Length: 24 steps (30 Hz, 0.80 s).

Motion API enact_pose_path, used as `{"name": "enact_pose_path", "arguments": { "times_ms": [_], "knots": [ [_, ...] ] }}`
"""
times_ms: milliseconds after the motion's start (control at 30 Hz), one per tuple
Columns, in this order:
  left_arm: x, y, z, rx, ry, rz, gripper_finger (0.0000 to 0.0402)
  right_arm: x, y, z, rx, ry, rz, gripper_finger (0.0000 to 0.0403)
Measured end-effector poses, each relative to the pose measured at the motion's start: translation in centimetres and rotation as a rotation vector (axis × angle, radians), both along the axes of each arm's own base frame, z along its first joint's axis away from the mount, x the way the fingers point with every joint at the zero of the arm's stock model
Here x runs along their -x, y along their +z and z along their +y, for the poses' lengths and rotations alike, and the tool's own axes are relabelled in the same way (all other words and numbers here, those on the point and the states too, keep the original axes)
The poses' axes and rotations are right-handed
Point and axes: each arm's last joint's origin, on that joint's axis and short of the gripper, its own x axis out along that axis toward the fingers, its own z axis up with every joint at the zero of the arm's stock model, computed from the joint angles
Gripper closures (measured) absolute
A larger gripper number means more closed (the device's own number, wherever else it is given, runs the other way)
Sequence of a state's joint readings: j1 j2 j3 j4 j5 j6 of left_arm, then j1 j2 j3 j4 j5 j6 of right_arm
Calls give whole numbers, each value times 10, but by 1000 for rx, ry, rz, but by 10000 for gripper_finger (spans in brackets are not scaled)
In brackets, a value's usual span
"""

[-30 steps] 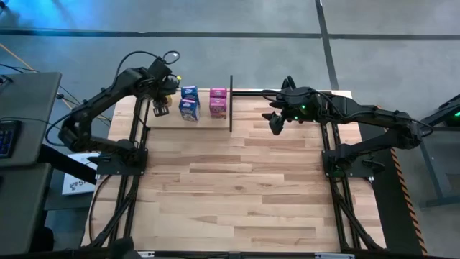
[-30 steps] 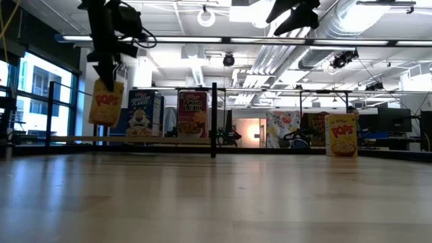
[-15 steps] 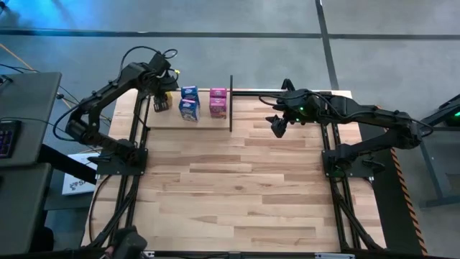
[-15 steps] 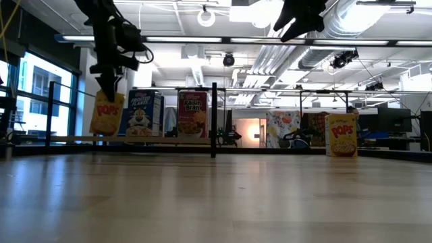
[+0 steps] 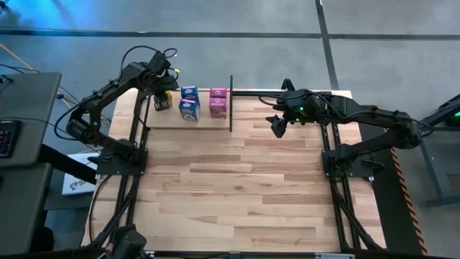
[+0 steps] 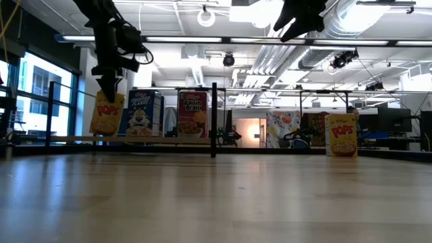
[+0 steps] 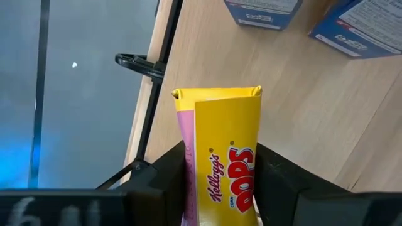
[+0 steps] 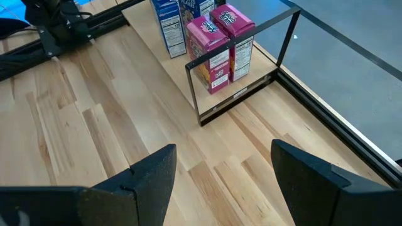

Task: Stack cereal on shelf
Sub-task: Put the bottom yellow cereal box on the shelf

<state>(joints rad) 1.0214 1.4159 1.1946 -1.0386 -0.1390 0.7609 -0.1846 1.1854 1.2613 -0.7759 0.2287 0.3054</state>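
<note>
A yellow cereal box is held clamped in the left gripper just above the shelf; next, lowering and release are called for, judging by its hover. The right gripper is held wide open, empty.

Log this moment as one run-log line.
left claw: shut on yellow box, over shelf | right claw: open, idle | second yellow box: on table

My left end effector grips a yellow cereal box between both fingers above the shelf; two blue boxes stand beyond.
</note>
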Motion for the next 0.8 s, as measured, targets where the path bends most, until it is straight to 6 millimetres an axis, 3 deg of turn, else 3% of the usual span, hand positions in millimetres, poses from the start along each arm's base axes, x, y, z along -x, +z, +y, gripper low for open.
{"name": "enact_pose_path", "arguments": {
  "times_ms": [433,800],
  "knots": [
    [1,7,-2,-54,-2,-37,188,0,0,0,-5,-4,-4,153],
    [3,15,-7,-88,-3,-45,181,0,0,0,-5,-5,-4,153]
  ]
}}
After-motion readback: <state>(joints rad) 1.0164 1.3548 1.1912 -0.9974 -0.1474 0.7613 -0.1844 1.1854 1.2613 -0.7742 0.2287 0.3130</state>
